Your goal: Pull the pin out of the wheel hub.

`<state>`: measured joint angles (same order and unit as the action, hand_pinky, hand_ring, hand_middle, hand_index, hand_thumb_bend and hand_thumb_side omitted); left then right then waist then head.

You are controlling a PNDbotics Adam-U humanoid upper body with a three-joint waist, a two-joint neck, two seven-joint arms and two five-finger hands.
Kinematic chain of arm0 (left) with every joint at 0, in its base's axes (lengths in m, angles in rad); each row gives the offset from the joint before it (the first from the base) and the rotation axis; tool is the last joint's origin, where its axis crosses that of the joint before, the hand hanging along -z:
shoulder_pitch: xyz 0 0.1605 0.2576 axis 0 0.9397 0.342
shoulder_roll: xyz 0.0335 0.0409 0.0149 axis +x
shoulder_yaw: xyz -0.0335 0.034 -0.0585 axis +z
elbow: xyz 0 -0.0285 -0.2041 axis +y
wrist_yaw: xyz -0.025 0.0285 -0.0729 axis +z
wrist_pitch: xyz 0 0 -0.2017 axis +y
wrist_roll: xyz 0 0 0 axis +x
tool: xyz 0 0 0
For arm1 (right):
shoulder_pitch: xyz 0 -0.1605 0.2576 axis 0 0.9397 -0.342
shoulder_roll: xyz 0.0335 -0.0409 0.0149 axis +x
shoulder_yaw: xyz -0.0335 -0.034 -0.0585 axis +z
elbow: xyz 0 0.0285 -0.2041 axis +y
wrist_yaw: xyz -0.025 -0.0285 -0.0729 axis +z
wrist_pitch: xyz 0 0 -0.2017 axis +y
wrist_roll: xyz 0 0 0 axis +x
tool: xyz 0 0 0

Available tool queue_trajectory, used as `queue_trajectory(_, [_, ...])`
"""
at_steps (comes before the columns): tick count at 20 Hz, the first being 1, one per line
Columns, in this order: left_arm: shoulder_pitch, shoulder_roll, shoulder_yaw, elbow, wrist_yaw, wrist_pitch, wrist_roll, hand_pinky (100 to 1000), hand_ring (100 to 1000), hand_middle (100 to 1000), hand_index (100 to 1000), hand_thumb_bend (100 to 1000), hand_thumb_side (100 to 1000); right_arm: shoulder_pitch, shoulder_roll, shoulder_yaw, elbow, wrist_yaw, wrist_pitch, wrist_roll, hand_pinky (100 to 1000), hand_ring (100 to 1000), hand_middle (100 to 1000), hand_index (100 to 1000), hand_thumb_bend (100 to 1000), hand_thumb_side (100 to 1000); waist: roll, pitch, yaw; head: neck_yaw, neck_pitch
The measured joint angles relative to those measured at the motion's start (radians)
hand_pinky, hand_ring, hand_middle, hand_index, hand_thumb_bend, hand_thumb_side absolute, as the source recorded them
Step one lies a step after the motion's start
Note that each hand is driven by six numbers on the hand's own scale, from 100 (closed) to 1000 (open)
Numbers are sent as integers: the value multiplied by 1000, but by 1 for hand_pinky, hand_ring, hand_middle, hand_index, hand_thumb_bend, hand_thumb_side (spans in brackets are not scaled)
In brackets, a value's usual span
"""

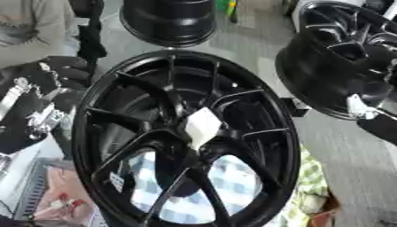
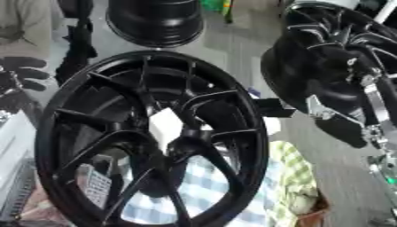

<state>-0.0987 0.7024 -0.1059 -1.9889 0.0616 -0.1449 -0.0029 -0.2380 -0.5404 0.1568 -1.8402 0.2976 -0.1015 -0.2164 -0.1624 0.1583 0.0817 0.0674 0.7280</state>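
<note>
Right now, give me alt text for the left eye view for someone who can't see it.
A large black spoked wheel hub fills the view, a white piece at its centre, over a blue-and-white checked cloth. Two more black wheels lie beyond; the robot's left hand is at the left edge.

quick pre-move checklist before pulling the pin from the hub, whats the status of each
1. Wheel in view, hub facing the camera: ok.
2. Hub centre located, with a white piece on it: ok.
3. White piece confirmed as the pin: cannot tell.
4. Left hand near the wheel's left rim, away from the hub: not ok.
5. Right hand ready at the hub: not ok, it shows by the second wheel on the right.
6. Right hand's finger state: cannot tell.
</note>
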Motion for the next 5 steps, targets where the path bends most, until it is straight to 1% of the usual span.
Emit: queue_trajectory(5, [0,0,1,0,0,0,0,722,783,792,864,353,703,6,2,-3,1,1,1,-1,671,783,713,891,100,244,0,1,0,0,0])
